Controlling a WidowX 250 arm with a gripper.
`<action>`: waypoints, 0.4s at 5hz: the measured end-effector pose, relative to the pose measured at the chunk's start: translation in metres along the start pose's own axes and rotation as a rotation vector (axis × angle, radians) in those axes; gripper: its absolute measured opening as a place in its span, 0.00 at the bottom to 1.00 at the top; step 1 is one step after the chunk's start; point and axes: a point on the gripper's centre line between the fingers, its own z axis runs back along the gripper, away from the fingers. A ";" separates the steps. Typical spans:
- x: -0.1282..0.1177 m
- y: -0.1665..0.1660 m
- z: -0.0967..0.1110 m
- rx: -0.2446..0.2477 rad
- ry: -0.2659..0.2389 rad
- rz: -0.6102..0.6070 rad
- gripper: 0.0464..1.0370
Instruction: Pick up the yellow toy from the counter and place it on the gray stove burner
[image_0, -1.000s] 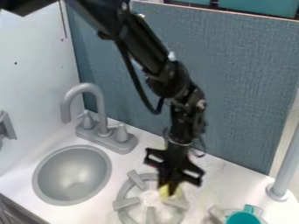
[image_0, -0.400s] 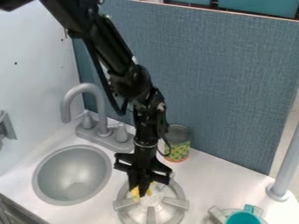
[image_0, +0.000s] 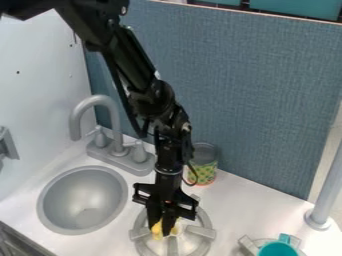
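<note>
Black, angular gripper (image_0: 162, 231) points down at small yellow object (image_0: 157, 229) on round grey burner (image_0: 201, 231), toward ten o'clock, presumably for top-down access; spread or pinching, cannot tell.

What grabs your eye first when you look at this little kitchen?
Probably the big black robot arm, slanting down from the upper left, its gripper right at a small yellow thing over the round grey stove burner. Next, the round grey sink with its curved faucet on the left, and the bright teal cup at the bottom right.
</note>
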 end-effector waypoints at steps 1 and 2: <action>-0.003 0.002 0.000 0.014 0.005 -0.008 0.65; -0.001 0.001 0.027 0.035 -0.069 -0.004 0.94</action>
